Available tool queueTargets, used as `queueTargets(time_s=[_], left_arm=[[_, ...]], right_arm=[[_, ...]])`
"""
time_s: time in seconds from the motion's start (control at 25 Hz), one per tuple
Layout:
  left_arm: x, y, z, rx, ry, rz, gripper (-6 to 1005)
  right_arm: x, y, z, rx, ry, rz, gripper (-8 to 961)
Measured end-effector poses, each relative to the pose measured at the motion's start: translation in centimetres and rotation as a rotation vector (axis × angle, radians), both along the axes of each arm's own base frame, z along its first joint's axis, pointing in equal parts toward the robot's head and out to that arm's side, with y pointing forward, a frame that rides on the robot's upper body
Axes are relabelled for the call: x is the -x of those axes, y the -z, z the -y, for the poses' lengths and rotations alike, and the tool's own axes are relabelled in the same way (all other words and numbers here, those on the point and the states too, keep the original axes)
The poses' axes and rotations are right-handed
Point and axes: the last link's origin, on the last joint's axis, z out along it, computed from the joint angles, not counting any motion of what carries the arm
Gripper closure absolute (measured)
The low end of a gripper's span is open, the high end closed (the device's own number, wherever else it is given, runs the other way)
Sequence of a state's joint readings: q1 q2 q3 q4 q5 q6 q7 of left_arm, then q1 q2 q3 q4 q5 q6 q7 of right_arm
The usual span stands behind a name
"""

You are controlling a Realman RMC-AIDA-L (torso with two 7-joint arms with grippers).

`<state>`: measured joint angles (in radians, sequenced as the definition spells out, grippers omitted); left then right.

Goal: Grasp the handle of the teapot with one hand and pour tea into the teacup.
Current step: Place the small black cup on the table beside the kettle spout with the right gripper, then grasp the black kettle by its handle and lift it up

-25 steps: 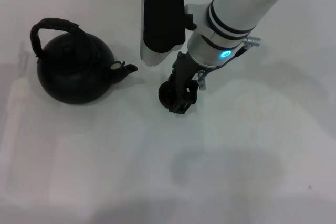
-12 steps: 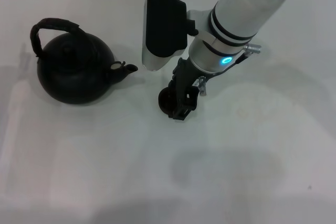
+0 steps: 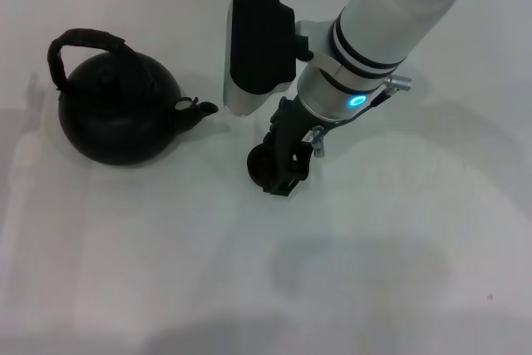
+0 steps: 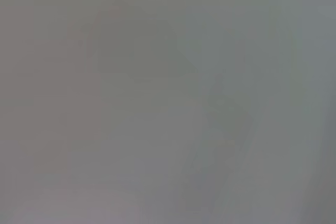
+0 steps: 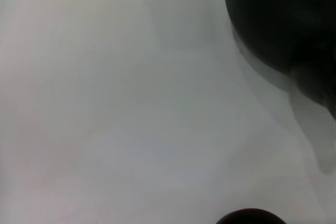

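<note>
Since a second ago your right gripper (image 3: 278,170) has slid the teacup (image 3: 259,166) slightly lower-left at frame centre; it grips the cup. Teapot (image 3: 116,114) sits left.

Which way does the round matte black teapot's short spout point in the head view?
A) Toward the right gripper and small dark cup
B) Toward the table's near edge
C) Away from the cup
A: the round matte black teapot aims its short spout at the right gripper over the small dark cup.

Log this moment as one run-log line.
right gripper: at teacup, grip unclear | left gripper: not in view | teapot: on table, spout toward teacup | handle: ungrasped | pour: not started
</note>
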<state>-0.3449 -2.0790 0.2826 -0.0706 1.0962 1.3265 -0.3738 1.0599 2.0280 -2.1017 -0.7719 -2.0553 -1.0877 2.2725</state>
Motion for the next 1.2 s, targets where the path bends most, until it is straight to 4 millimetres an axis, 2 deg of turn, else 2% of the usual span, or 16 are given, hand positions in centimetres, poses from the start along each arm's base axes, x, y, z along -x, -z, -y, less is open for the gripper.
queueTargets(time_s=[0.36, 0.6, 0.72, 0.92, 1.2], left_arm=[[0.1, -0.3, 0.3, -0.007, 0.003, -0.006, 362], [0.3, -0.6, 0.3, -0.014, 0.004, -0.014, 362], [0.3, -0.6, 0.4, -0.014, 0.004, -0.015, 362], [0.5, -0.7, 0.5, -0.015, 0.000, -0.017, 361], [0.6, -0.7, 0.7, -0.017, -0.004, -0.020, 361]], right_arm=[[0.3, 0.0, 0.0, 0.000, 0.001, -0.012, 176], [0.8, 0.0, 0.0, -0.002, -0.006, -0.035, 76], [1.4, -0.2, 0.1, -0.013, 0.007, -0.092, 75], [1.3, -1.2, -0.4, -0.049, 0.052, -0.159, 76], [-0.6, -3.7, -2.3, -0.166, 0.199, -0.269, 76]])
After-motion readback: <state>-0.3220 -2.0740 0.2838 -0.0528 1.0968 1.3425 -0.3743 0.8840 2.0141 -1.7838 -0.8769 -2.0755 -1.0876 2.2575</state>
